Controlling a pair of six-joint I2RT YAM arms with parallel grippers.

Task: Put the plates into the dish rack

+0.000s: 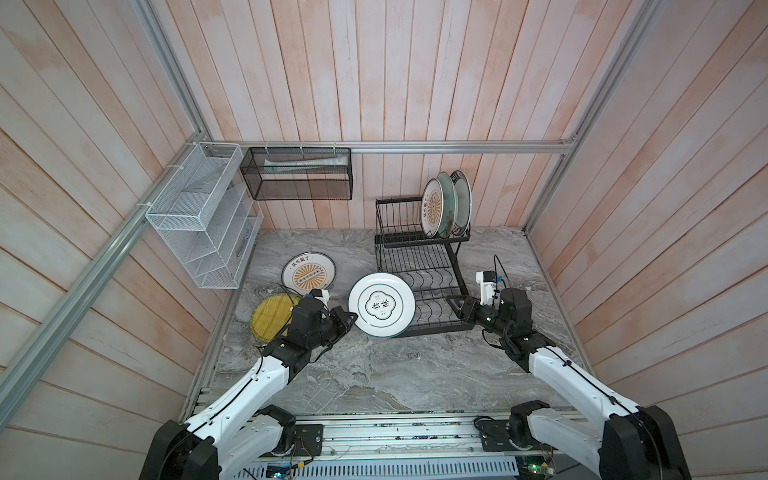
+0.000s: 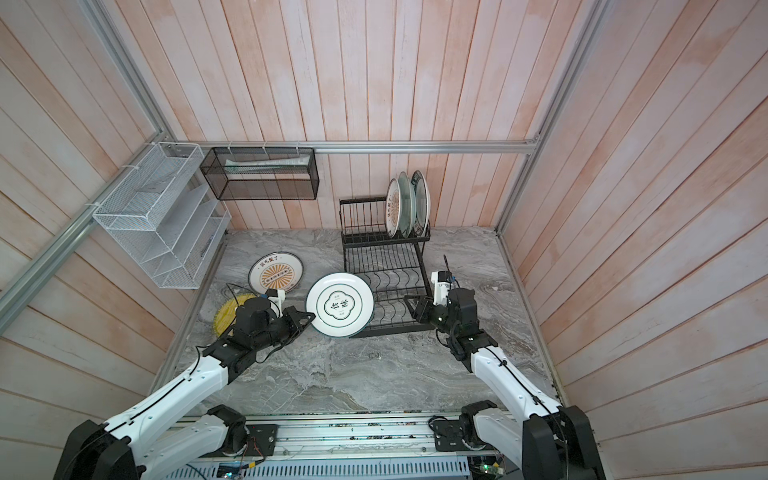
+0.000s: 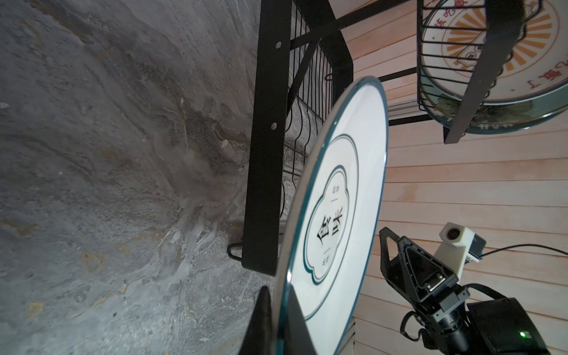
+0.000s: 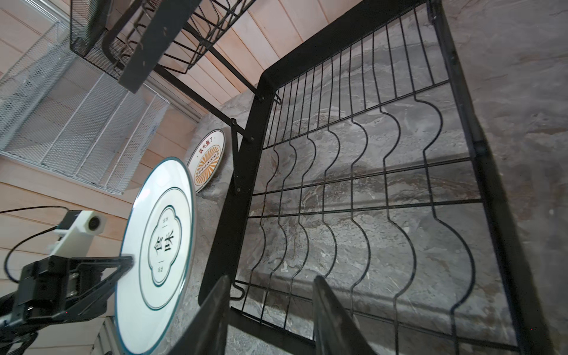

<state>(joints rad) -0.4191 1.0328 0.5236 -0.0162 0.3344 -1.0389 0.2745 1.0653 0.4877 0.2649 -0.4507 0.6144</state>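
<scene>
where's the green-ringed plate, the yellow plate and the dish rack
green-ringed plate (image 1: 381,305): in a top view, its lettered centre
yellow plate (image 1: 268,320): in a top view, its ribbed face
dish rack (image 4: 229,209): right wrist view, the lower tray's side bar

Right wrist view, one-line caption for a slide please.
Open right gripper faces the lower tray of the dish rack while the left gripper holds the green-ringed plate by its rim.

The yellow plate (image 1: 269,320) is partly hidden behind the left arm (image 1: 257,374) in both top views. In the rack (image 1: 399,241), the rearmost plate (image 1: 464,201) is mostly covered by the two plates in front (image 1: 432,208).
</scene>
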